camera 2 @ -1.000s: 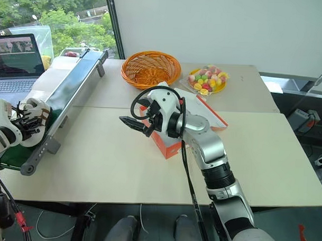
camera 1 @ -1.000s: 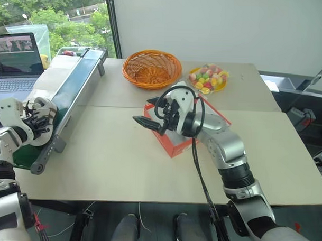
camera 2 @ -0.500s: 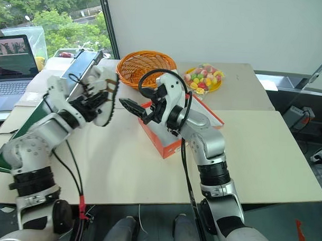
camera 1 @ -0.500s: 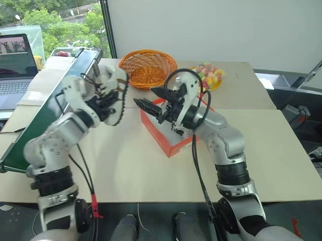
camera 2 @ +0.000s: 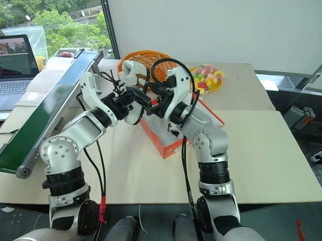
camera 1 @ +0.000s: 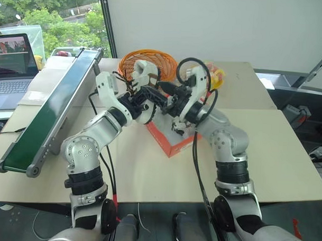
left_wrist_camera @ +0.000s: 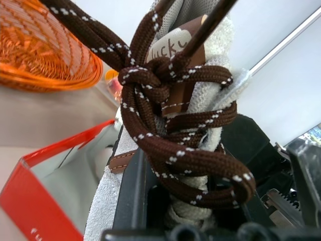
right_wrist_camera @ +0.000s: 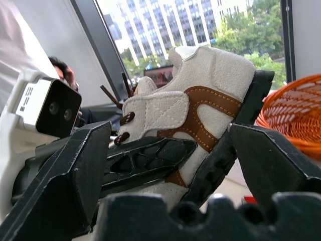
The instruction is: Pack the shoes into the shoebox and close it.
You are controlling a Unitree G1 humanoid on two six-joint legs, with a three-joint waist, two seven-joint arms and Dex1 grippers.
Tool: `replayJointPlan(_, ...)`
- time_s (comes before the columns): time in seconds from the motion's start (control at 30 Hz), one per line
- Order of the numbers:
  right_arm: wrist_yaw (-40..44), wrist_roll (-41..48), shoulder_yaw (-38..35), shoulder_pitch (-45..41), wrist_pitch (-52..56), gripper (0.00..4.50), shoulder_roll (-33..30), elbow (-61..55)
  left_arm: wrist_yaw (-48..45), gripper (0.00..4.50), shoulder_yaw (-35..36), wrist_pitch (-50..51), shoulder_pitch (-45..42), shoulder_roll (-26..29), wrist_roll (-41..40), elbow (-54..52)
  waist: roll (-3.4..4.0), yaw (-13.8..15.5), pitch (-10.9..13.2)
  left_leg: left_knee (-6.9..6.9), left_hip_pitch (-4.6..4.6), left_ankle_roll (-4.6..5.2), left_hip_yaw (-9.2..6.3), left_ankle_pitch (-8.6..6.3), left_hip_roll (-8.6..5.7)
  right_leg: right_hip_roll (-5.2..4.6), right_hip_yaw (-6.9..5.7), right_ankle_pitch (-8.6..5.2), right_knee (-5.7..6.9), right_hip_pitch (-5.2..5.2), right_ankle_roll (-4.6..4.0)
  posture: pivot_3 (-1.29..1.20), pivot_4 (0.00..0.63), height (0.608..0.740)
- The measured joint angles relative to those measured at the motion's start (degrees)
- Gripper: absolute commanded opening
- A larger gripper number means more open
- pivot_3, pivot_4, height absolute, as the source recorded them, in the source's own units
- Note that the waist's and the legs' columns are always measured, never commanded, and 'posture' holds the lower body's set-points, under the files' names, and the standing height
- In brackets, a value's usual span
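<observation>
Shoe [right_wrist_camera: 200, 108] — brown tongue label "lucky" — in left gripper [camera 1: 146, 99]

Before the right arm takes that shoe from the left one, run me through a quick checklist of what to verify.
1. Left gripper shut on the shoe: ok.
2. Right gripper open, its fingers either side of the shoe: ok.
3. Shoebox open, white inside showing: ok.
4. Shoe held above the table, by the box's far end: ok.
5. Laces free of the fingers: cannot tell.
6. Second shoe's place: cannot tell.
</observation>
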Motion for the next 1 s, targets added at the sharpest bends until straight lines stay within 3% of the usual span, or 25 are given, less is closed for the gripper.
replayJointPlan(0.23, -0.99, 4.12, -1.24, -1.34, 1.27, 4.5, 0.57, 0.07, 3.38, 0.43, 0.97, 1.06, 1.49, 2.18, -4.93, -3.58, 0.0, 0.1, 0.0, 0.0, 0.03, 0.0, 0.0, 0.0, 0.0, 0.0, -0.01, 0.0, 0.0, 0.03, 0.0, 0.0, 0.15, 0.74)
replayJointPlan(0.53, -2.75, 6.0, -4.7, -2.87, 3.6, 4.5, -3.34, 2.68, 1.64, 0.43, 0.93, -0.6, 3.27, 7.75, -10.42, -5.36, 0.0, 0.23, 0.0, 0.0, 0.01, 0.0, 0.0, 0.0, 0.0, 0.02, 0.0, 0.0, -0.06, 0.04, 0.0, 0.0, 0.15, 0.74)
replayJointPlan(1.0, -1.54, 6.54, -5.37, -3.76, 4.24, 4.5, -3.7, 5.02, 3.92, 0.43, -5.89, -5.56, 4.45, 4.22, -11.73, -5.65, 0.0, 0.21, 0.0, 0.0, -0.01, 0.0, 0.0, 0.0, 0.0, 0.02, 0.0, 0.0, -0.08, 0.05, 0.0, 0.0, 0.15, 0.74)
